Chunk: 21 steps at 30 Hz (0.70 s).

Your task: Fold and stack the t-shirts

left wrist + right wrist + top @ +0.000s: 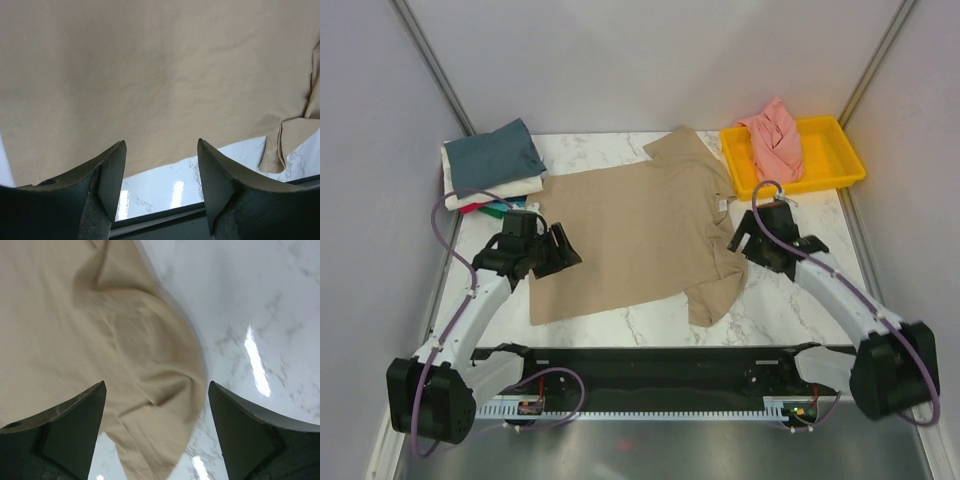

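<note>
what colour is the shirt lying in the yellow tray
Salmon pink shirt, crumpled in the yellow tray; clearest in the top external view.

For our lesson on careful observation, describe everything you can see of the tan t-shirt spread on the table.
The tan t-shirt is plain, soft-looking cloth, spread flat and unfolded on the marble table, lightly creased. Its hem faces the left arm, its collar the right; one sleeve points far, one near. The open left gripper stands over the hem, the open right gripper over the rumpled right edge; neither touches the cloth.
</note>
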Each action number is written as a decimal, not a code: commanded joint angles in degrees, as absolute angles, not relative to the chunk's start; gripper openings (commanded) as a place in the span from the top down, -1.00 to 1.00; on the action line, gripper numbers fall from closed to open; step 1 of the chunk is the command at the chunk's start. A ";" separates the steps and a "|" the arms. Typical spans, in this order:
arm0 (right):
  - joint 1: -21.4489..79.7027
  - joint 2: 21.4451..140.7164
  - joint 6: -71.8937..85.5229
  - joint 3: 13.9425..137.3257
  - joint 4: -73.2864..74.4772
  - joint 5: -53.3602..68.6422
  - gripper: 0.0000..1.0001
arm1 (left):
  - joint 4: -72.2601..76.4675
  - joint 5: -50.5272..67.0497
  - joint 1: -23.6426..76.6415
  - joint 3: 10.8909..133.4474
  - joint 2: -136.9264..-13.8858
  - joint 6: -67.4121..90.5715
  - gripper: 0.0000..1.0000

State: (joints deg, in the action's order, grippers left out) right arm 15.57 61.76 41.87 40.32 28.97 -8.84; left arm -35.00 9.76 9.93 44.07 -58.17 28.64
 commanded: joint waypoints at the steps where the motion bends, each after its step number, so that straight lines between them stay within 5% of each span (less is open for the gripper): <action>1: 17.48 74.68 34.64 53.48 23.73 -8.95 -0.82 | -28.92 10.64 10.63 41.93 -59.94 34.89 -0.31; 14: 20.04 100.45 25.05 71.28 24.70 -12.66 -0.55 | -22.77 4.75 10.63 32.26 -58.71 37.97 -0.31; 17: 20.21 103.26 24.00 72.42 24.70 -12.31 -0.23 | -21.71 3.79 10.63 31.12 -59.06 38.32 -0.31; 21: 20.13 104.50 23.03 72.42 24.78 -14.92 0.60 | -21.01 1.76 10.46 30.32 -59.33 39.02 -0.31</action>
State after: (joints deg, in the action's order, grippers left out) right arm 19.79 104.14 24.38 70.26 24.43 -11.86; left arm -24.67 4.62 10.41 30.79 -59.70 36.64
